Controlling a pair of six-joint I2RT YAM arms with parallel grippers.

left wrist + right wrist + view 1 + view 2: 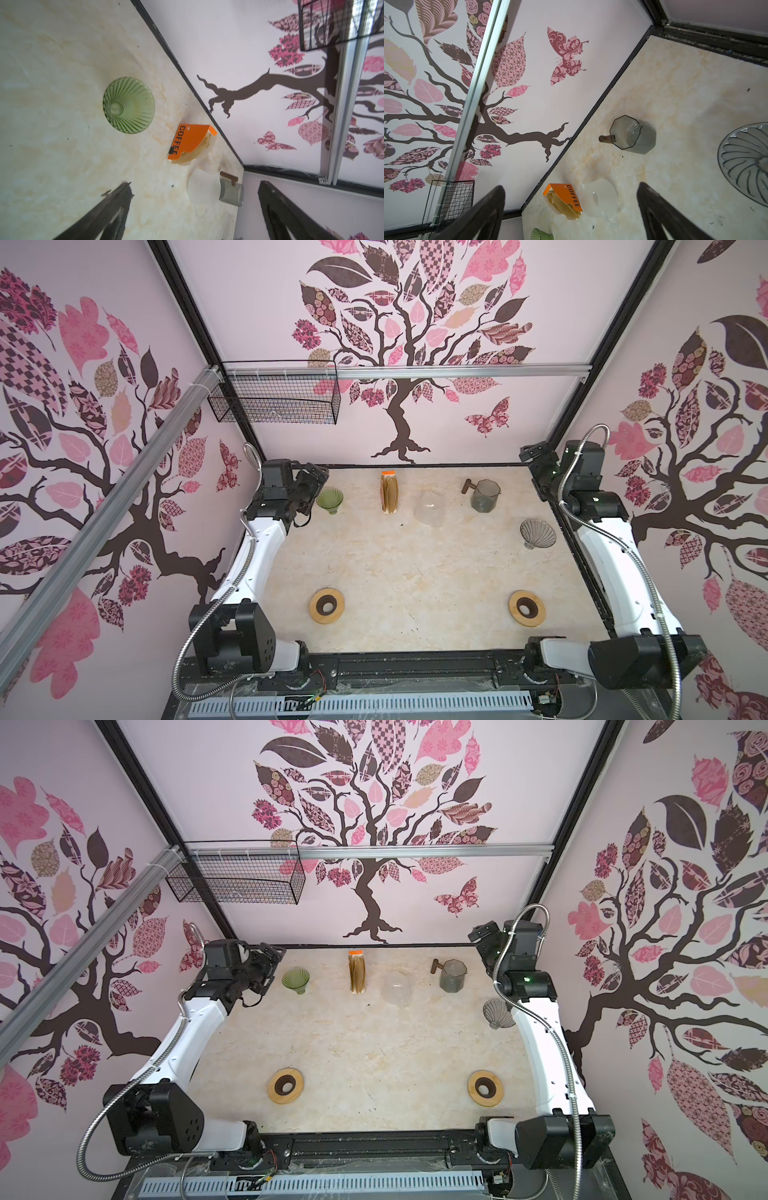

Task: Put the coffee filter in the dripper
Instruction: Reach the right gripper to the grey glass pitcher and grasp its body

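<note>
The beige coffee filters [390, 497] [357, 975] stand in an orange holder marked COFFEE [190, 141] [563, 197] at the back middle of the table. A green ribbed glass dripper [329, 499] [295, 979] [128, 105] stands upright at the back left, close to my left gripper [313, 481] [194, 185]. A grey ribbed glass dripper [537, 534] [496, 1013] [745, 164] lies on its side at the right edge beside the right arm. My right gripper [536, 456] [571, 187] hangs in the back right corner. Both grippers are open and hold nothing.
A frosted clear dome [430, 508] [397, 990] and a grey glass cup with a wooden handle [484, 495] [633, 135] stand right of the holder. Two wooden rings [328, 605] [527, 608] lie near the front. A wire basket [274, 398] hangs on the back rail.
</note>
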